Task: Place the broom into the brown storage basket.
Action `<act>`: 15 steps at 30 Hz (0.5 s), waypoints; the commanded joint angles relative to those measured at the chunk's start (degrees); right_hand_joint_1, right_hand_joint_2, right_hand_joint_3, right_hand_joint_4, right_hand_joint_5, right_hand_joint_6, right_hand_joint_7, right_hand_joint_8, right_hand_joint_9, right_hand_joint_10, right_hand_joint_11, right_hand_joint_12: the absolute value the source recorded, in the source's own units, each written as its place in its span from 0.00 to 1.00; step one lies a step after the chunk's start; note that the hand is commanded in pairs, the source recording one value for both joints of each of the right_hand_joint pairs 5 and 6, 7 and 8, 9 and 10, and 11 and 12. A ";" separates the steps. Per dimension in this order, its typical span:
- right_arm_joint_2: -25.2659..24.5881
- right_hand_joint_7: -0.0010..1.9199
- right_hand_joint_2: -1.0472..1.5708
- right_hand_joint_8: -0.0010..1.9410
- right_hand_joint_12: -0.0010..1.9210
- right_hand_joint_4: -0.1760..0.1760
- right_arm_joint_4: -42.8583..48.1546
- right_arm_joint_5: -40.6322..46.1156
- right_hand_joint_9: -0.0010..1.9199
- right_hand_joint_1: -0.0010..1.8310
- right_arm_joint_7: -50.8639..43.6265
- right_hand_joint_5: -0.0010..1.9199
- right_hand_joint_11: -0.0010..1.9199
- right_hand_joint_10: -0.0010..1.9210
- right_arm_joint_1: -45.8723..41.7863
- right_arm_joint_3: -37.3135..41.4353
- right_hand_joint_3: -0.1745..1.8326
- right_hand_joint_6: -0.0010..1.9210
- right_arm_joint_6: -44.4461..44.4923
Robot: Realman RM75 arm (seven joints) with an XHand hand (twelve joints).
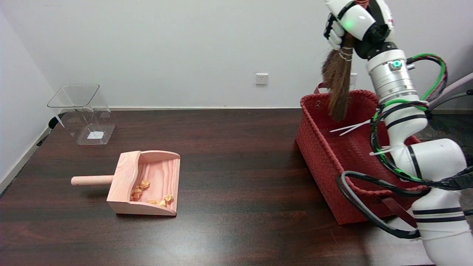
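right hand [338, 27]: seen at the top right of the head view, raised high above the basket; fingers are wrapped around the upper part of the broom, which is held fast in the grasp; the top of the hand is cut off by the upper edge of the view
broom [337, 87]: held up in the air, brown bristles hanging downward, white binding visible just below the fingers; the bristle tips are seen against the far rim of the basket, and whether they reach inside it cannot be told from this angle
basket [321, 147]: woven, reddish-brown, set on the right part of the desk; open top, strap handles at the far rim and at the near side; its right side is covered by the arm and its cables
right arm [425, 155]: white, reaching up from the lower right, wrapped with black and green cables and white ties
dustpan [147, 183]: pale wooden, left of centre on the desk, handle pointing left; well apart from the basket
paper scraps [142, 190]: small crumpled yellowish pieces lying inside the dustpan
clear container [83, 112]: transparent bin at the far left of the desk
desk [236, 155]: dark wood-grain surface carrying all the things
wall socket [261, 78]: white, on the back wall
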 commanded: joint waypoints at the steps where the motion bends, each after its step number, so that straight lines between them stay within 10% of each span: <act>1: 4.15 1.00 1.00 0.99 1.00 0.50 0.32 0.03 1.00 0.53 5.86 1.00 1.00 1.00 -5.90 7.76 0.23 1.00 -0.02; 15: 4.47 1.00 1.00 0.99 1.00 0.50 0.00 0.03 1.00 0.52 6.66 1.00 1.00 1.00 -11.89 8.31 0.31 1.00 -1.22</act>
